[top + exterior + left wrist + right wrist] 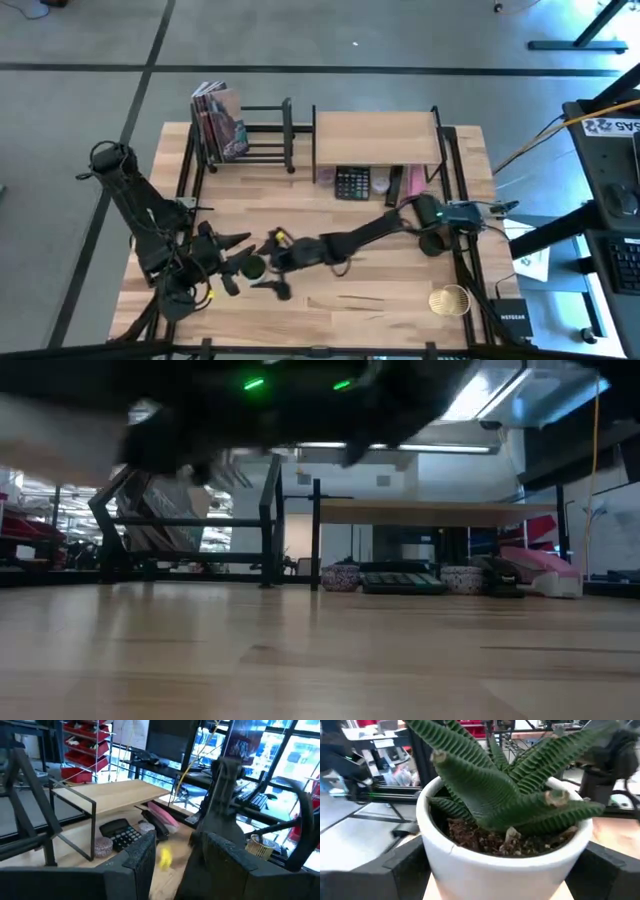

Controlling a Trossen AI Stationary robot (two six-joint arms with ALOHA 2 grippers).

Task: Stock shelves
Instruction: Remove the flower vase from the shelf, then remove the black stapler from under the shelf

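The light-wood shelf (378,137) stands at the surface's (400,300) far edge over a calculator (351,183), beside the black book rack (262,133) holding books (221,118). The right end effector (505,870), arm reaching across centre, grasps a potted succulent (505,815). The left end effector (172,865) is released near it.

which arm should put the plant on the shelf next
Probably right: the right gripper has its jaws either side of the potted plant, seemingly gripping it. The left gripper is beside it, empty. The wood shelf has bare board.
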